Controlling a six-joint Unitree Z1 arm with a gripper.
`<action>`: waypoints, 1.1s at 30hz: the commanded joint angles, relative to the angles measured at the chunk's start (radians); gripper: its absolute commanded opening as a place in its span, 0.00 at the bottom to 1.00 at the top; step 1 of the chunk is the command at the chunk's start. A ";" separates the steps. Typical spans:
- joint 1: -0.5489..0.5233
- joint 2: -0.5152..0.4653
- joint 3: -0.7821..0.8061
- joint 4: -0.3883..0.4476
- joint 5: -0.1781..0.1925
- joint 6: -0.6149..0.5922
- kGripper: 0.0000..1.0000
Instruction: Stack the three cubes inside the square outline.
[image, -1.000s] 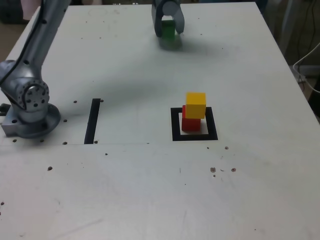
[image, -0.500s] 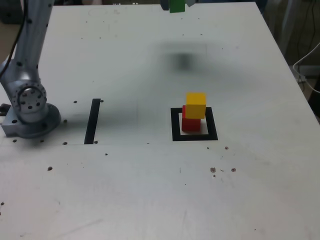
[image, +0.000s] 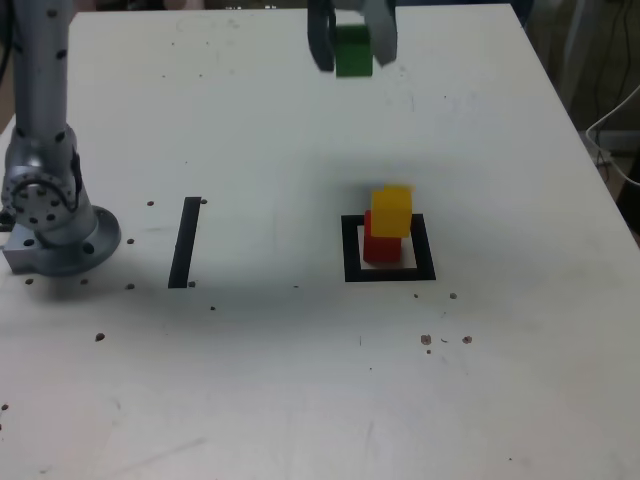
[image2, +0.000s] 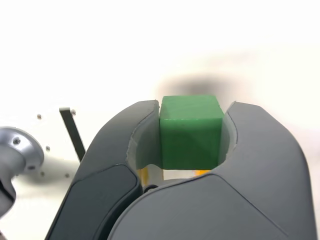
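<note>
A second ago I had the green cube (image: 353, 52) low over the far part of the surface (image: 480, 360). Half a second later it was partly cut off at the far edge of the exterior view; now all of its near face shows again, raised and a little to the right of where it began. Its soft shadow (image: 372, 188) has slid nearer and right, and now reaches the far side of the yellow cube (image: 391, 212), dulling part of it. My arm (image: 42, 100) has swung left and stands more upright.
</note>
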 joint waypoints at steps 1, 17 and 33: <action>-0.052 -0.025 0.021 -0.006 -0.001 -0.045 0.09; -0.316 -0.011 0.078 -0.038 -0.015 -0.262 0.09; -0.354 0.063 0.084 -0.112 -0.049 -0.307 0.09</action>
